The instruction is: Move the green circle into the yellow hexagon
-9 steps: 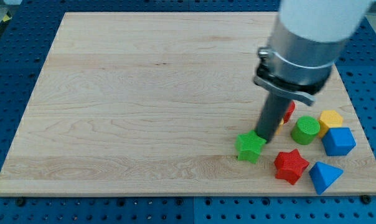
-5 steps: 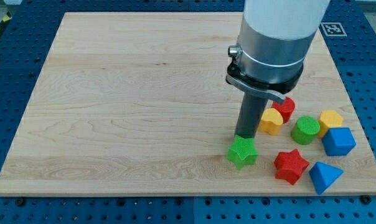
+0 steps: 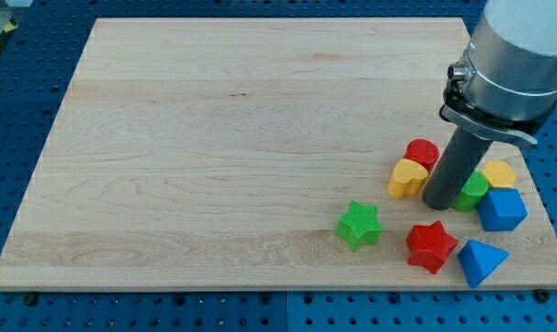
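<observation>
My tip (image 3: 437,205) is a bare rod with nothing to open or close. It rests against the nine o'clock side of the green circle (image 3: 473,191), a placement that looks chosen to shove it toward three o'clock into the yellow hexagon (image 3: 500,173), which sits just beyond, apparently touching.

one raised front view over board (image 3: 214,138)

White arm, grey metal collar, dark rod (image 3: 454,171)
</observation>
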